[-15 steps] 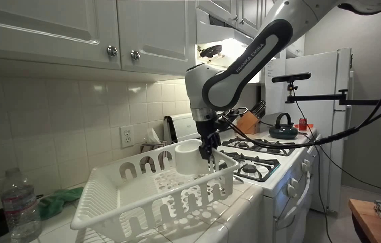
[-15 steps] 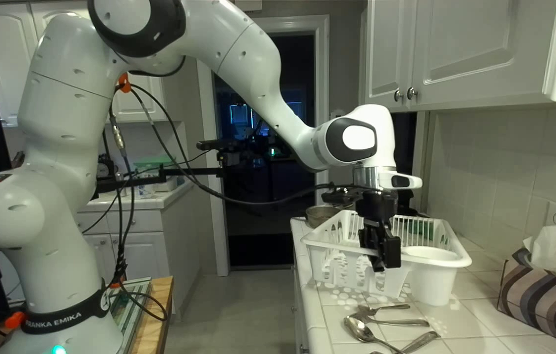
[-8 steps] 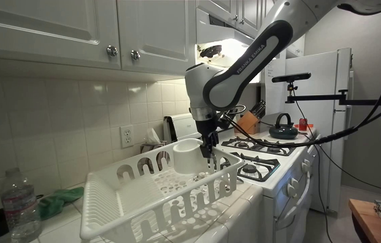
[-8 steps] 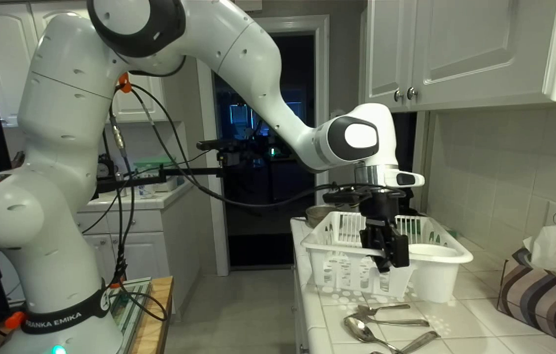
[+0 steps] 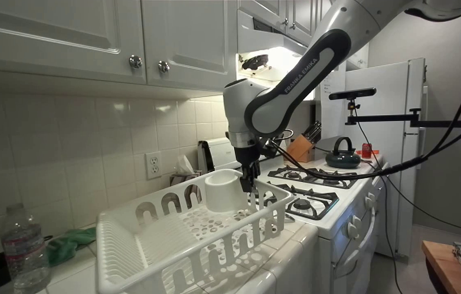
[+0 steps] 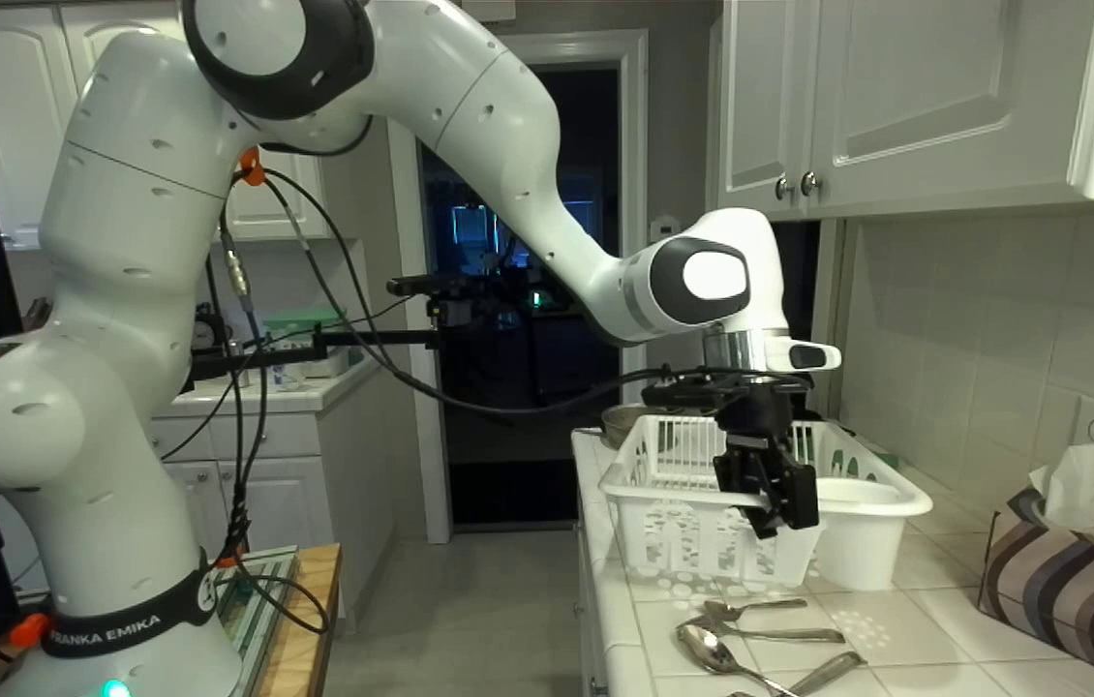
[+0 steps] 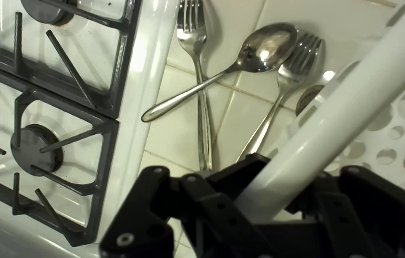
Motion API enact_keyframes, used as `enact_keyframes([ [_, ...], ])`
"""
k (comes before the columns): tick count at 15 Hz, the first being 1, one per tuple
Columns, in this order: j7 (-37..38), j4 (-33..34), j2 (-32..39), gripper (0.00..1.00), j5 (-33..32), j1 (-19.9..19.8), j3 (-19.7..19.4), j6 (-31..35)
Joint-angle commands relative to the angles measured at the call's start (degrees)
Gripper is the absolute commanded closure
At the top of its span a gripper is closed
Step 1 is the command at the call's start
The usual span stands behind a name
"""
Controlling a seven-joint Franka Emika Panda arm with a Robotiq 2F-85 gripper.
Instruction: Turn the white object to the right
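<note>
Turned slightly since a second earlier, a white dish rack [image 5: 201,244] sits at the tiled counter [image 6: 939,620] near the stove [image 5: 341,245], its rim [image 7: 337,123] pinched between the fingers of the black gripper [image 6: 780,518], cutlery [image 7: 267,46] nearby

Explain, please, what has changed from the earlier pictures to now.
In an exterior view, the hand moved slightly right, toward the tiled wall. The dish rack turned slightly with it: the end with the white cup went right, the far end swung left. The hand stays at the rim; no release is seen. The cutlery and tissue box stayed put.
</note>
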Motion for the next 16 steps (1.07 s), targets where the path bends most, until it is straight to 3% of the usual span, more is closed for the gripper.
enact_keyframes([
  [1, -1.9, 2.5, 1.6, 1.0, -1.4, -0.3, 0.9, 0.5],
  [16, -7.3, 8.0, 6.1, 1.0, -1.0, 0.0, 2.3, 0.9],
])
